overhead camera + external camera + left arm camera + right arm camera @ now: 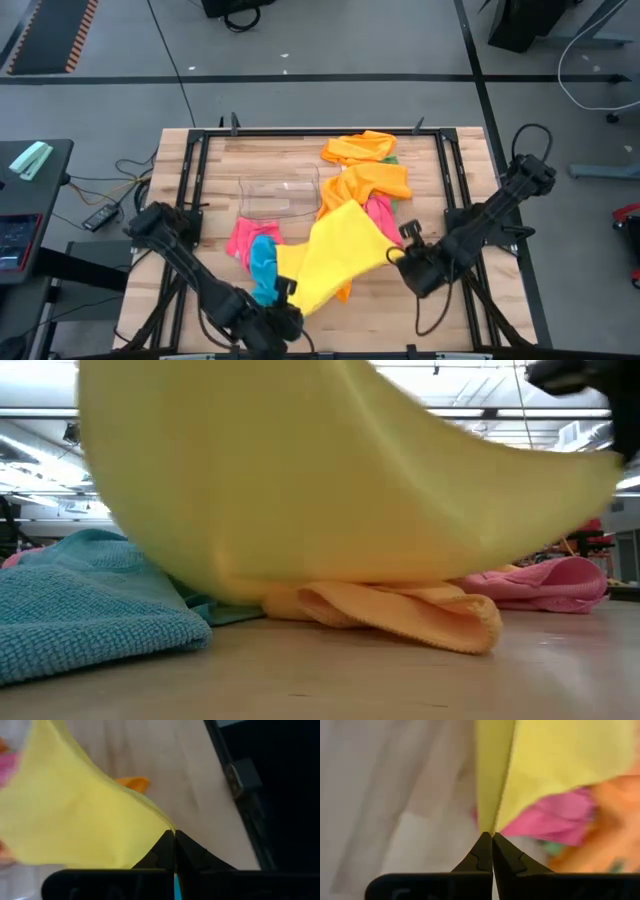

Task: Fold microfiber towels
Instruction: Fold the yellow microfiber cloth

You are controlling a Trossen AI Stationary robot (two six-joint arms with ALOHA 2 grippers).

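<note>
While the yellow towel [335, 258] hangs stretched just in front of the clear bin [279, 196], the left gripper [289, 288] and right gripper [396, 254] each pinch 1 corner, its span running between them.

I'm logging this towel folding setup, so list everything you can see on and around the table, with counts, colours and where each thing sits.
yellow towel: one, yellow, lifted and stretched between both end effectors over the table's front middle.
orange towels: at least two, orange, heaped at the back, right of the bin.
pink towels: two patches, pink, one front left by the bin, one under the orange heap.
blue towel: one, blue, front left.
plastic bin: one, clear, centre left.
table: one, light wood.
left end effector: one, dark, shut on the yellow towel's corner.
right end effector: one, dark, shut on the opposite corner.
</note>
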